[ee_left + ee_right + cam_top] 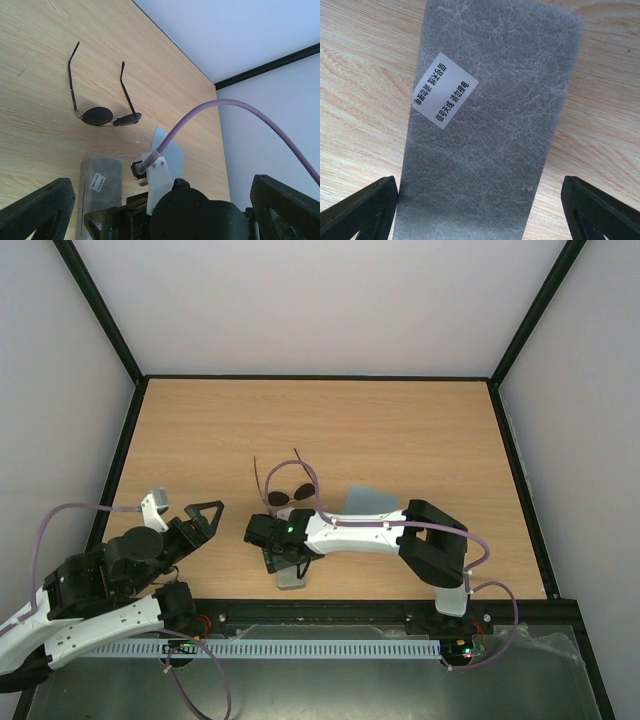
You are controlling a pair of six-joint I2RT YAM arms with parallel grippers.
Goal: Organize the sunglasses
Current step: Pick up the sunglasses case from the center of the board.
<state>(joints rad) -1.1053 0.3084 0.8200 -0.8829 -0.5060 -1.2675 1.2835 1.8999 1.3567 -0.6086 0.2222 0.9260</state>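
Nearest the arm bases, the left claw (190, 515) hangs released with its jaws spread wide and nothing between them, off to the left of the work; it is aimed across the counter (200, 420) toward the middle.

A little further in, the right arm reaches leftward and holds the right claw (477, 182) low over the grey case (495, 100); this claw is released too, one jaw on each side of the case's narrow width, neither visibly touching it. The case lies flat and looks closed, a white sticker (445, 90) on its upper face; its long axis runs near to far.

Just beyond the case and the right claw lie the sunglasses (107, 116), flat on the bare wood, apart from the case; the two round lenses sit side by side on the near side, so the lens bar runs roughly left to right, while the unfolded temple arms point away toward the far edge. To their right rests a blue-grey cloth (365, 500), near them; whether it touches them I cannot tell.

The right claw is the nearer of the two, and I judge it would need only a short reach away from the bases to get to the lenses; as the glasses lie, the left claw would have to come in across the lens bar from the side.
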